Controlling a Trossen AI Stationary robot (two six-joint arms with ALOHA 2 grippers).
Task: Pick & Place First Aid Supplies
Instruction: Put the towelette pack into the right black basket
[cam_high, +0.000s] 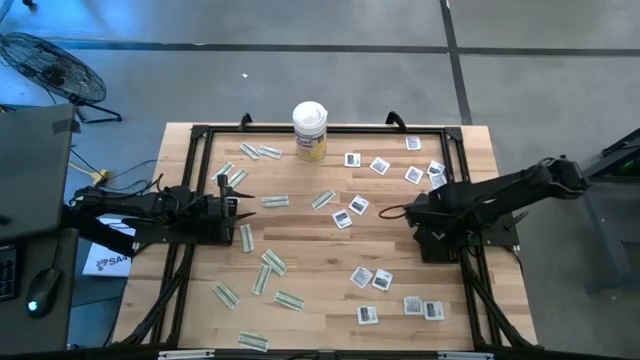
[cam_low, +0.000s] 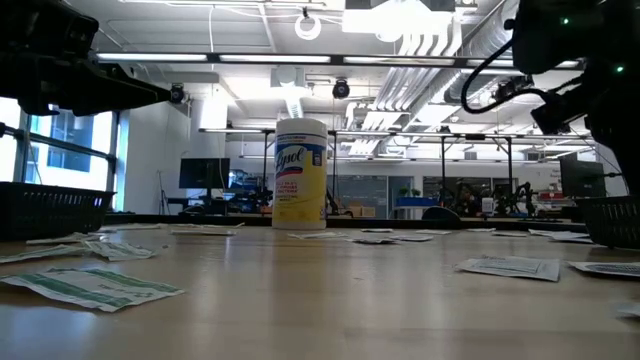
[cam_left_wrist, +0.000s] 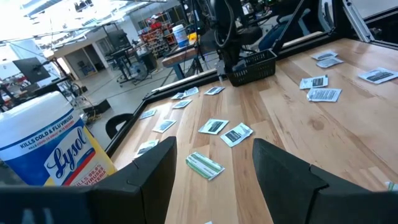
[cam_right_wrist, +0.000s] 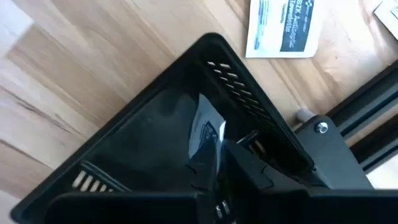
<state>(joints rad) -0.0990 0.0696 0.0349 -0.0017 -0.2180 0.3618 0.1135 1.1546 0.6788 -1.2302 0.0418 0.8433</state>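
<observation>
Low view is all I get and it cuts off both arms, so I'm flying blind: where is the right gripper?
Observer: The right gripper is over the black basket at the table's right side.
Operator: Carrying anything?
Observer: A white packet stands at its tip, inside the basket; whether it is gripped, I cannot tell.
Operator: And the left gripper?
Observer: The left gripper hangs open and empty over the table's left side, with strips scattered near it and squares mostly on the right half.
</observation>
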